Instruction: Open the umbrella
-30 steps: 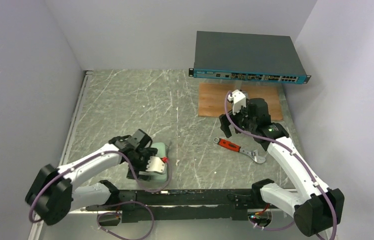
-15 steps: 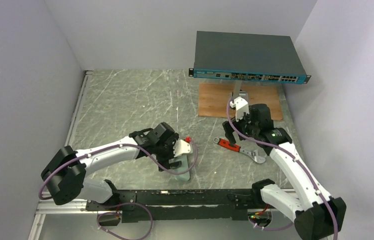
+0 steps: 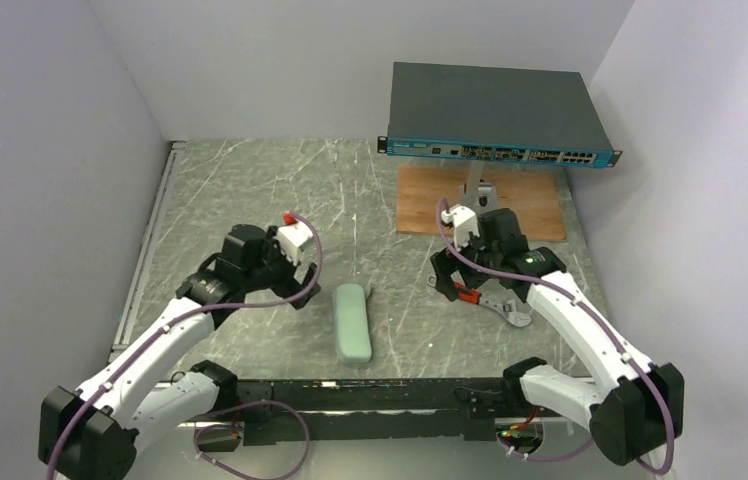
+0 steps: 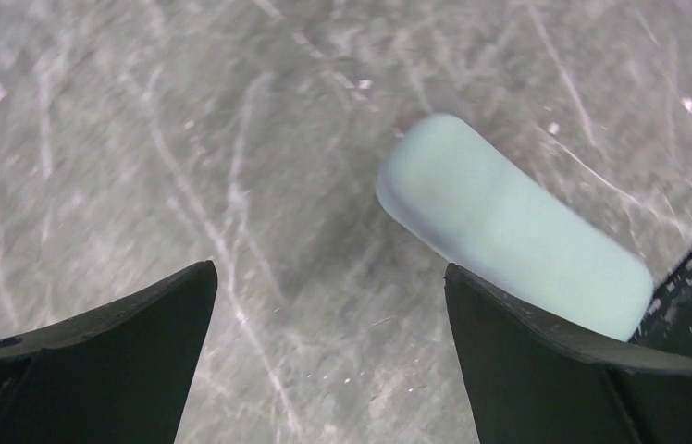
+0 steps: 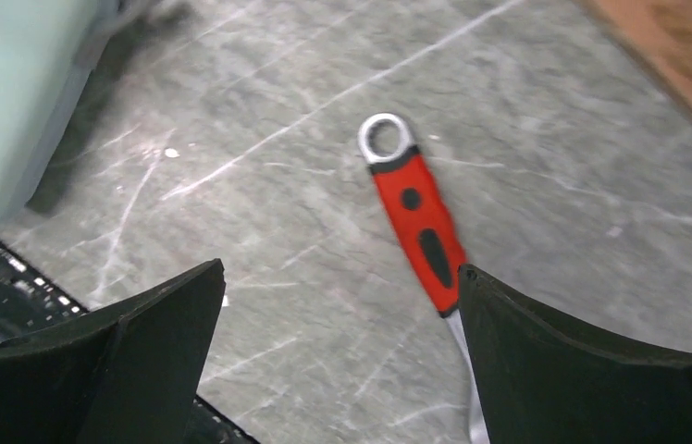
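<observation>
The umbrella itself does not show in any view. A mint-green oblong case [image 3: 352, 322] lies flat on the table near the front middle, and appears in the left wrist view [image 4: 509, 222] and at the left edge of the right wrist view [image 5: 9, 92]. My left gripper [image 3: 295, 292] hangs open to the left of the case, apart from it, with only bare table between its fingers [image 4: 328, 273]. My right gripper [image 3: 455, 285] is open above the table beside the red handle of a wrench, holding nothing [image 5: 340, 270].
A wrench with a red handle [image 3: 465, 293] [image 5: 421, 231] and a silver head [image 3: 515, 318] lies right of centre. At the back right, a dark network switch [image 3: 495, 115] stands raised over a wooden board [image 3: 540, 205]. Grey walls close in the sides.
The left gripper carried the green case rightward, let it go, and pulled back up and to the left. The right gripper came down toward the wrench.
</observation>
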Motion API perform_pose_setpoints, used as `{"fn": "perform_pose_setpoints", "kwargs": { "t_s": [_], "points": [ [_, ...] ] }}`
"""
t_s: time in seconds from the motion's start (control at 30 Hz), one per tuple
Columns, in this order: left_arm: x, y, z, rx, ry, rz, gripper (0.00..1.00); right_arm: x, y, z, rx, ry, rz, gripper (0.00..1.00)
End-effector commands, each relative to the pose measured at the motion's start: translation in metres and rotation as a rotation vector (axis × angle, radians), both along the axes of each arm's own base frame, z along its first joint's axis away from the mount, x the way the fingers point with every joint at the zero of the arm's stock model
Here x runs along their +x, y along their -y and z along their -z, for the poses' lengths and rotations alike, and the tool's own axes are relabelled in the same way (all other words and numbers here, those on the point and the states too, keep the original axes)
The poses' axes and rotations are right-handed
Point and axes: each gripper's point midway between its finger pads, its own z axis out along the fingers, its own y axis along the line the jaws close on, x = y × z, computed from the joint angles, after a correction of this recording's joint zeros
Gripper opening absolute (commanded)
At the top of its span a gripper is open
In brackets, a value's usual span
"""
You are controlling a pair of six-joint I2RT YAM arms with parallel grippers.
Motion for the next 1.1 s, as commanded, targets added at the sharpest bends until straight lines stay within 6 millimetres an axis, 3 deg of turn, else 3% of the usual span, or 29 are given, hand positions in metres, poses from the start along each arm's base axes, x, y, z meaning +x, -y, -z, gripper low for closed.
{"fn": "perform_pose_setpoints", "kwargs": {
  "t_s": [0.0,0.2,0.4,0.53,0.67,0.93,1.07],
  "points": [
    [0.017,-0.025,-0.032,-0.127,-0.043,-0.192,1.00,-0.001,-0.041,-0.005,0.077,-0.035,-0.083,0.97],
    [0.024,-0.063,-0.046,-0.274,-0.093,-0.416,1.00,-0.010,-0.094,0.017,0.102,-0.149,-0.221,0.96],
    [0.011,-0.098,-0.039,-0.278,-0.098,-0.581,1.00,-0.010,-0.153,0.026,0.153,-0.217,-0.375,0.96],
    [0.003,-0.122,-0.021,-0.339,-0.210,-0.755,1.00,-0.004,-0.182,0.045,0.162,-0.273,-0.414,0.98],
    [-0.002,-0.128,-0.027,-0.447,-0.237,-0.812,1.00,0.005,-0.209,0.061,0.159,-0.333,-0.446,0.98],
    [0.000,-0.135,-0.035,-0.487,-0.221,-0.836,1.00,0.007,-0.278,0.067,0.163,-0.346,-0.635,0.99],
    [0.003,-0.131,-0.039,-0.499,-0.224,-0.804,1.00,0.006,-0.293,0.058,0.105,-0.259,-0.782,0.99]
  ]
}}
